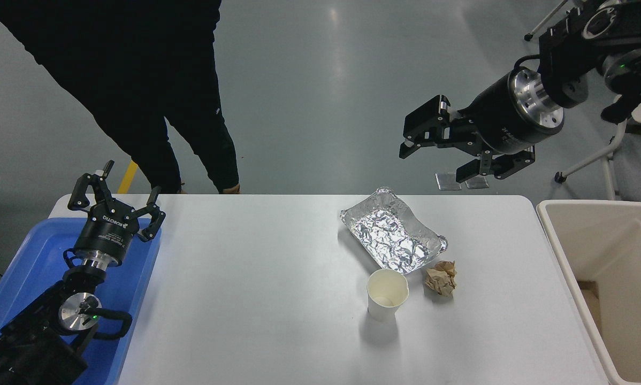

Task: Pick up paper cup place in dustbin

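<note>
The white paper cup [387,294] stands upright on the table, mouth up, right of centre. Off the table's right edge sits the beige dustbin [566,267], its deep inside showing. My right gripper [433,160] hangs open high above the table's far right side, well up and back from the cup, nothing between its fingers. My left gripper [118,195] is parked open at the lower left over the blue tray.
A crinkled silver foil tray [393,237] lies just behind the cup and a crumpled brown paper ball [441,279] sits to its right. A blue tray [26,267] is at the left edge. A person in black stands at the far left side.
</note>
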